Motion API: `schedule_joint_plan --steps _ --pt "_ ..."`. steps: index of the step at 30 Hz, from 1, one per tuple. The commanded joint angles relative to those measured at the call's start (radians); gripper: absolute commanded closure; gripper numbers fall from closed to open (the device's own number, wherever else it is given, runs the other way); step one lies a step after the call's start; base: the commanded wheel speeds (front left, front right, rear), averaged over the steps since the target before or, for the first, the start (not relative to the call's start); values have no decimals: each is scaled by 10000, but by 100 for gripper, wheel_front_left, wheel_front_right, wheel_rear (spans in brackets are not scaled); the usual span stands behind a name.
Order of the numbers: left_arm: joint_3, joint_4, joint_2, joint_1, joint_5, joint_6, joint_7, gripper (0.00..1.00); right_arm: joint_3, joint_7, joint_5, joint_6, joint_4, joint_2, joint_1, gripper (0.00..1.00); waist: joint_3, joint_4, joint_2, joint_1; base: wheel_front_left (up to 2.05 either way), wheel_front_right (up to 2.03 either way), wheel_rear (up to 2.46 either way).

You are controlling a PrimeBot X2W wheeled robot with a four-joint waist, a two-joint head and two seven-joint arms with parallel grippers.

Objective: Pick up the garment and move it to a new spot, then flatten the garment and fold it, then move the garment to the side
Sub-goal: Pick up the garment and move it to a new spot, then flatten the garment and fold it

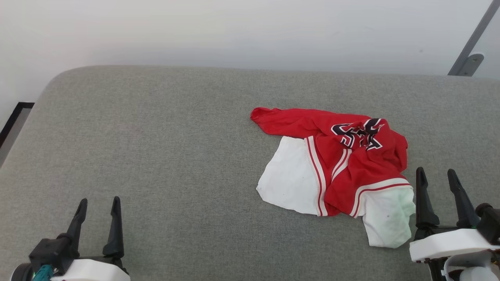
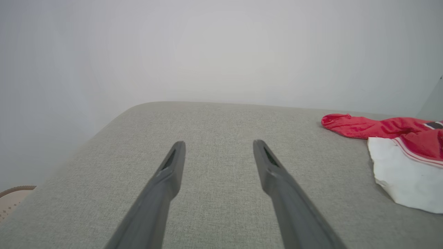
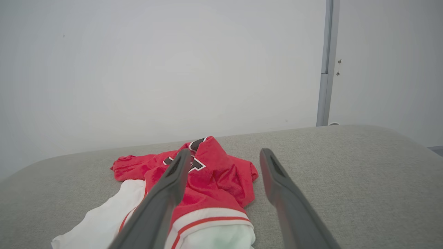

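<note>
I saw the garment (image 1: 363, 164) crumpled, red over white, on the grey cushion's (image 1: 156, 148) right half, white wall (image 1: 234, 31) behind; left gripper (image 1: 99, 206) and right gripper (image 1: 436, 176) gaped empty.

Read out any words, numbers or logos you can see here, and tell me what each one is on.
Nothing here can be read as text.
Black, white-edged print on the red shirt: crumpled into the folds, so only broken strokes show; not legible.
Grey surface and wall: no writing.
</note>
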Motion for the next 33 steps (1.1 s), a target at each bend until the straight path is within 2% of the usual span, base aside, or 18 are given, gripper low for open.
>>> schedule_joint_plan --steps 1,7,12,17,22,25,26,28,31,33 --pt "79 -56 -25 127 107 -17 -49 0 8 -49 6 -3 -43 16 104 0 27 -18 0 0 0 0 0" --pt "262 -210 -273 97 310 -94 -50 0 63 -49 -85 -3 -47 85 12 0 149 -107 0 0 0 0 0" --pt "36 -517 -169 -115 277 -109 -50 0 193 -49 -133 -3 -7 143 -220 0 313 -294 0 0 0 0 0" --pt "-704 -840 327 -844 40 -103 -50 0 253 -49 -107 -3 -124 212 -484 0 619 -659 0 0 0 0 0" --pt "-2706 -326 1576 -2430 -793 -90 134 0 360 -49 -65 -3 -260 328 -772 0 1077 -1106 0 0 0 0 0" --pt "-4443 50 2412 -3689 -1944 -92 1523 0 399 -49 -11 -3 -280 376 -935 0 1377 -1429 0 0 0 0 0" --pt "-5055 203 2569 -4012 -2730 -91 2308 0 432 -49 6 -3 -296 396 -1001 0 1473 -1539 0 0 0 0 0" --pt "-6244 282 3363 -4904 -3703 -91 3832 0 473 -49 36 -3 -290 406 -1155 0 1689 -1815 0 0 0 0 0" --pt "-7544 346 3893 -5847 -5372 -92 5830 0 544 -49 239 -3 -309 425 -1351 0 1992 -2188 0 0 0 0 0" --pt "-7866 536 4172 -6332 -6352 -90 6753 0 594 -49 410 -3 -311 409 -1451 0 2185 -2444 0 0 0 0 0"
